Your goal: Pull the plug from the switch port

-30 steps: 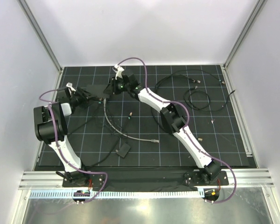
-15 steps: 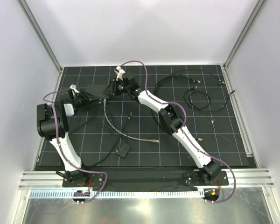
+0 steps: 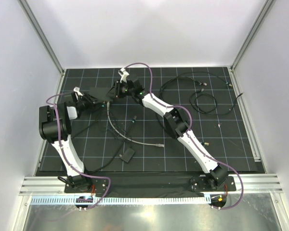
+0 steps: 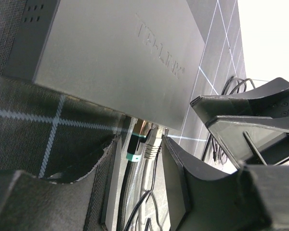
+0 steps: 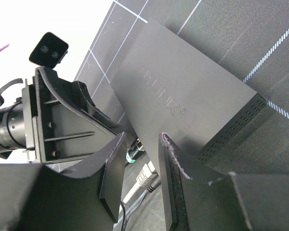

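White walls stand round a black mat with white squares, and metal rails run along its edges. Bare squares show near 4 o'clock. The switch lies at 10 o'clock on the mat. The left gripper is at its 9 o'clock side, the right gripper at its 3 o'clock side; both have fingers spread and hold nothing. Loose black wires curl at 2 o'clock. The plug sits in a port on the switch's near edge.

Left tool, right tool: jaws apart.
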Controlling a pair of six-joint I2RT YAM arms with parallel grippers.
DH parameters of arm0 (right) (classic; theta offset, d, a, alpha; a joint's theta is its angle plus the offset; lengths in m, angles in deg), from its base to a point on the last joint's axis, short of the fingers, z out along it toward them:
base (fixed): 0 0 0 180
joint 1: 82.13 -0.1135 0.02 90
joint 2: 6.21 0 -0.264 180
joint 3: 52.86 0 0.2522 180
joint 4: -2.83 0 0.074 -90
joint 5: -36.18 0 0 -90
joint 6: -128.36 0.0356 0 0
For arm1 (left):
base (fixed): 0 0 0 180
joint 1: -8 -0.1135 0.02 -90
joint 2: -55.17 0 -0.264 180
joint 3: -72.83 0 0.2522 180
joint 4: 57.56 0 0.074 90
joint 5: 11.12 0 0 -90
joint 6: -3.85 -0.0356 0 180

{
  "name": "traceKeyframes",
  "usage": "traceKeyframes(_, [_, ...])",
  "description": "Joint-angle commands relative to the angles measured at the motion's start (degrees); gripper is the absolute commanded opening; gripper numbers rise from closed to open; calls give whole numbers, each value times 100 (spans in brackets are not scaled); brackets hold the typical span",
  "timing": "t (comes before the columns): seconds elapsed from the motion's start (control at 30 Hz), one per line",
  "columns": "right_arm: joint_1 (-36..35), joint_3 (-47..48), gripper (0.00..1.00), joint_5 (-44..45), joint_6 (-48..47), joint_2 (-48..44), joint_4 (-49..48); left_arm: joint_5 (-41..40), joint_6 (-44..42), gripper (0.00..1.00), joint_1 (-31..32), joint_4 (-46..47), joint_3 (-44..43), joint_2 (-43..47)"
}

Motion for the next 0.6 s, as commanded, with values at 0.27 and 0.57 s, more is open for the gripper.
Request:
traceKeyframes(0.27, [20, 313, 39, -114, 117, 66, -345, -177, -98, 42, 210, -689, -457, -411])
traceKeyframes(0.57, [29, 322, 38, -97, 109, 75, -337, -168, -203, 36, 210, -972, -536, -464])
